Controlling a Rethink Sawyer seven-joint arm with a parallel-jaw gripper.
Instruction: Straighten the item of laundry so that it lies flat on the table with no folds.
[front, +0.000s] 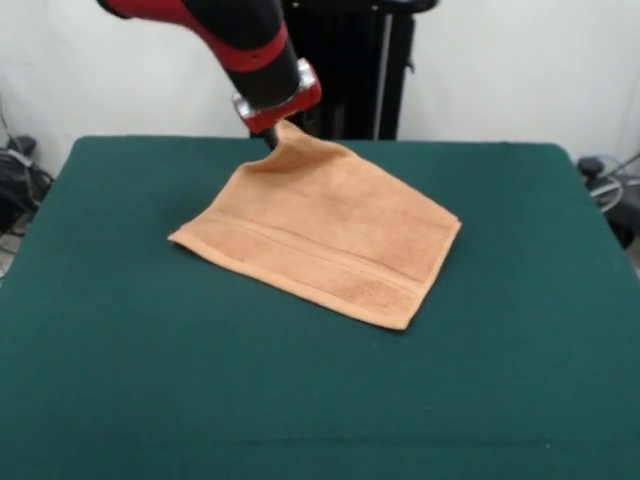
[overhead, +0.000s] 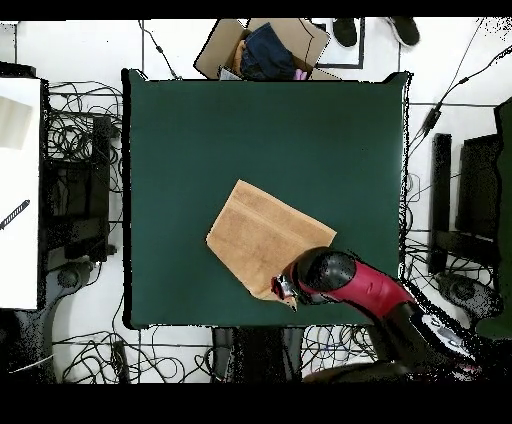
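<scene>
front view: the item of laundry (front: 325, 235), a light orange-tan terry towel, is seen spread over the middle of the table (front: 120, 380), slightly toward the far side. most of it is laid flat on the dark green top, with a woven band running along the near hem, but the far corner is lifted clear of the surface into a small peak. that peak is met by the gripper (front: 272, 135) at the end of the red and black arm, which comes down from the upper left. the corner appears to be pinched by the gripper, since the cloth hangs from it in a tent, though the fingertips themselves are hidden behind the cloth and the wrist.

in the overhead view the towel (overhead: 262, 237) is shown as a slanted four-sided sheet with one corner tucked under the gripper (overhead: 287, 290), close to the table (overhead: 170, 120) edge on the robot's side.

the towel is judged to be light, soft and limp, with a rough pile that is likely to drag on the felt-like top rather than slide. it will sag wherever it is not supported, so a hold is best taken at a corner or along a hem. the task is judged nearly done: only the raised corner remains to be laid flat.

a cardboard box (overhead: 262, 48) holding dark cloth is seen beyond the opposite table edge, with cables (overhead: 85, 130) scattered over the floor around it.
</scene>
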